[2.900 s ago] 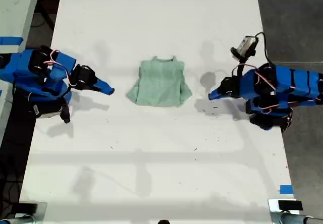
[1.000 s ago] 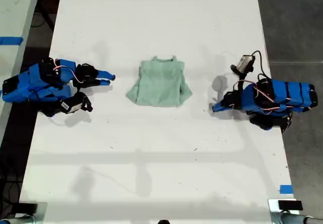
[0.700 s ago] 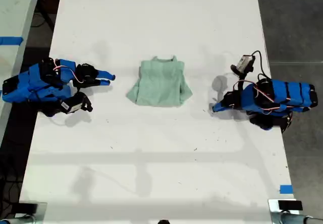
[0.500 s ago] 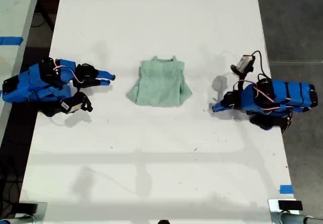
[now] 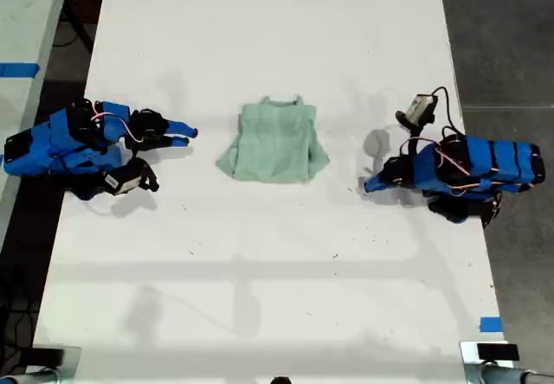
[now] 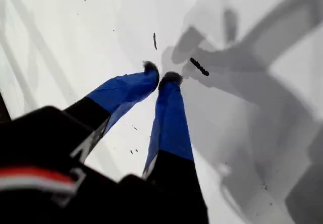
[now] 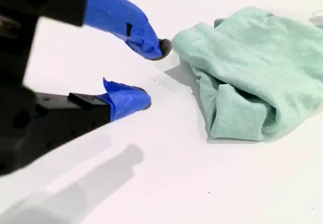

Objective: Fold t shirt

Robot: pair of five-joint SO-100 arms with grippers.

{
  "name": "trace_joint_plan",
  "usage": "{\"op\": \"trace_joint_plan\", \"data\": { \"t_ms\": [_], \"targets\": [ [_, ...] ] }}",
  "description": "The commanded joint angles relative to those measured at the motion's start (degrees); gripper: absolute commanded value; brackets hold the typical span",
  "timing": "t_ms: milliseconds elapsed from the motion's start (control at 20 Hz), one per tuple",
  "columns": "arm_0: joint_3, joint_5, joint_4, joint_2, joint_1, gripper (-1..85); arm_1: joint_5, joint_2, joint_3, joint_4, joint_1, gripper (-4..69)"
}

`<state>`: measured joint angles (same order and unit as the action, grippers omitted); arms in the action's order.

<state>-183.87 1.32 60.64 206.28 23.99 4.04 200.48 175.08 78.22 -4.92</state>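
The pale mint-green t shirt (image 5: pixel 275 142) lies folded into a small bundle at the table's middle, neck opening toward the far edge. In the second wrist view the t shirt (image 7: pixel 252 67) shows a rolled sleeve edge. My second gripper (image 5: pixel 186 131) lies low at the exterior view's left, pointing at the shirt and a short gap from it. In its own view my second gripper (image 7: pixel 151 75) is open and holds nothing. My first gripper (image 5: pixel 368 185) sits at the exterior view's right, tips down by the table. There my first gripper (image 6: pixel 160 75) is shut, empty.
The white table (image 5: pixel 260 272) carries small dark specks (image 6: pixel 199 66) near my first gripper. Blue tape marks (image 5: pixel 490 324) sit at the exterior view's lower right and on the side surface (image 5: pixel 19 69) at its left. Dark floor (image 5: pixel 502 29) borders the table.
Since the earliest frame both arms have sunk lower and settled; the first gripper dropped toward the table. Over the last second nothing has moved. The shirt stays put.
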Motion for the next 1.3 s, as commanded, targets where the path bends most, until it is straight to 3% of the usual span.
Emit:
{"op": "trace_joint_plan", "data": {
  "t_ms": [0, 1250],
  "targets": [
    [-0.09, 1.05, 0.18, 0.26, 0.44, 12.2, 0.97, 0.35, 2.20, -0.09, -0.62, 3.8],
    [-0.09, 1.05, 0.18, 0.26, 0.44, 12.2, 0.97, 0.35, 2.20, -0.09, -0.62, 6.3]
  ]
}}
